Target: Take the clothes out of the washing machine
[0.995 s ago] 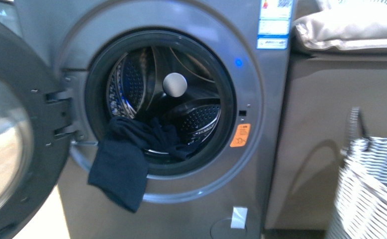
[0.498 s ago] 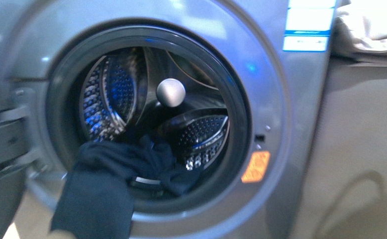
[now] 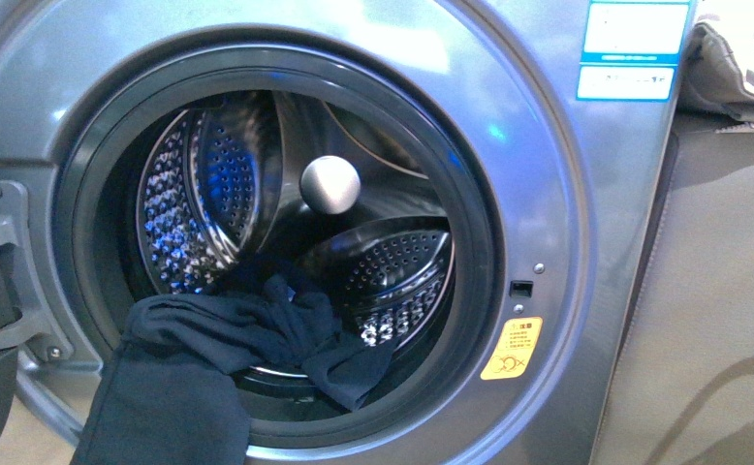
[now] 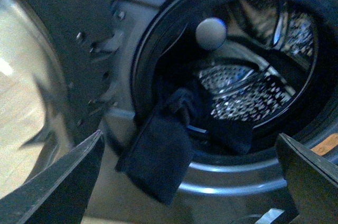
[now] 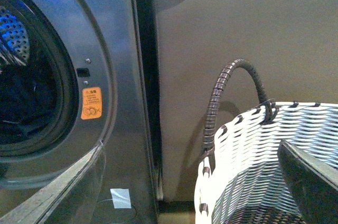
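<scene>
Clothes (image 3: 199, 358) are draped over the washer (image 3: 548, 174) rim — left gripper (image 4: 188, 135) and right gripper (image 5: 190, 145) are held spread wide, empty

**Dark clothes draped over the drum's lip**

The washing machine (image 3: 548, 174) fills my forward view, its grey front close and its porthole open. Inside, the perforated steel drum (image 3: 208, 184) glints blue, with a round silver knob (image 3: 330, 184) at its back. The clothes (image 3: 208, 339), dark navy and limp, lie bunched on the drum floor and drape over the black door seal (image 3: 472, 223) at the lower left. One length hangs down the front past the picture's lower edge. An orange-yellow sticker (image 3: 512, 348) sits right of the opening, just below a small latch slot (image 3: 520, 289). Blue-white labels (image 3: 635, 48) mark the machine's top right corner.
</scene>
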Motion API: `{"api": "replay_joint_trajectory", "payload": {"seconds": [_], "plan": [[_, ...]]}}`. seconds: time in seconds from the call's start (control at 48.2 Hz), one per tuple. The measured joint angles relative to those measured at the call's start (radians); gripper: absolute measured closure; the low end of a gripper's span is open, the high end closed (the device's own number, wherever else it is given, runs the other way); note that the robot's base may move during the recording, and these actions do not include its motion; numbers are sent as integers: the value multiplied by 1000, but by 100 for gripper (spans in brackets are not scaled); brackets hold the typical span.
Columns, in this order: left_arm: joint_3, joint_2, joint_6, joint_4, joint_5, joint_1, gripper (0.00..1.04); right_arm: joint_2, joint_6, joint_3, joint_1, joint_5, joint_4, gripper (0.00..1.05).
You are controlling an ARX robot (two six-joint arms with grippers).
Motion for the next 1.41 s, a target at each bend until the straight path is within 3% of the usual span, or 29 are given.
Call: {"api": "replay_joint_trajectory", "payload": {"seconds": [0.187, 0.643, 1.078, 1.41], "plan": [[171, 385, 44, 264, -51, -94, 6, 0, 0, 0, 0, 0, 0, 8], [409, 1027, 187, 554, -5, -17, 6, 0, 0, 0, 0, 0, 0, 8], [630, 1460, 366, 604, -92, -37, 6, 0, 0, 0, 0, 0, 0, 8], [782, 1638, 482, 579, -105, -53, 6, 0, 0, 0, 0, 0, 0, 8]]}}
